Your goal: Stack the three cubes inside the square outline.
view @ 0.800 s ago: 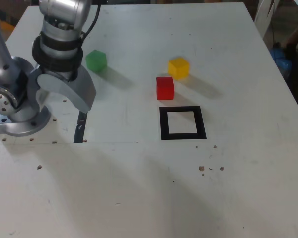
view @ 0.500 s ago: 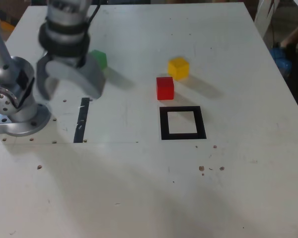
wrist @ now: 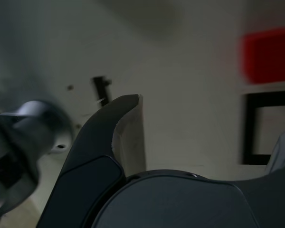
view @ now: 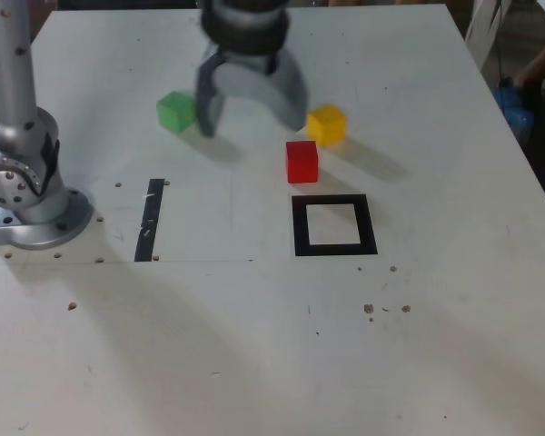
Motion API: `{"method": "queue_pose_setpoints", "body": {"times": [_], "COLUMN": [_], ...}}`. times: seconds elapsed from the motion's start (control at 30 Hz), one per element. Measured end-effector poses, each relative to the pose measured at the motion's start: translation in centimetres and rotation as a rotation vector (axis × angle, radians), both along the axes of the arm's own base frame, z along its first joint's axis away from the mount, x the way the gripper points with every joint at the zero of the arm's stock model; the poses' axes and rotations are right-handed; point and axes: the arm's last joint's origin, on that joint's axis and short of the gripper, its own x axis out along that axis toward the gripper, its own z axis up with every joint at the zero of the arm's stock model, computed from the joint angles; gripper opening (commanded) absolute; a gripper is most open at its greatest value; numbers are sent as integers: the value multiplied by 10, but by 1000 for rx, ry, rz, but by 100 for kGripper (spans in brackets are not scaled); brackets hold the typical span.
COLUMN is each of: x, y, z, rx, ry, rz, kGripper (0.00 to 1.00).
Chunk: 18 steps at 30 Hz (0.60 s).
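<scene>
The gripper hangs above the white table in the exterior view, its two grey jaws spread wide and holding nothing; one jaw tip stands just beside the green cube, the other just beside the yellow cube, though whether either tip touches a cube I cannot tell.

Taking the red cube as the centre of a clock face in the exterior view, the yellow cube sits close at one o'clock, seemingly a little apart; the square outline lies near at five o'clock, its white centre bare; the green cube lies well apart at ten o'clock; the gripper is at about eleven o'clock. All three cubes rest singly on the table, outside the outline.

A short black tape strip lies at eight o'clock from the red cube, near the arm's grey base.

In the wrist view one dark jaw rises in the foreground; the blurred red cube shows beyond it, just beside the outline.
</scene>
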Motion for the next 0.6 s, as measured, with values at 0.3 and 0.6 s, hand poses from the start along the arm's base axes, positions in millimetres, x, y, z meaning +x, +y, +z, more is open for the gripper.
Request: {"method": "queue_pose_setpoints", "body": {"times": [0.3, 0.6], "x": [35, 48], "y": [28, 35], "z": [-12, -46], "rx": [2, -33], "ry": [-13, 53], "rz": [14, 31], "kGripper": [99, 97]}}
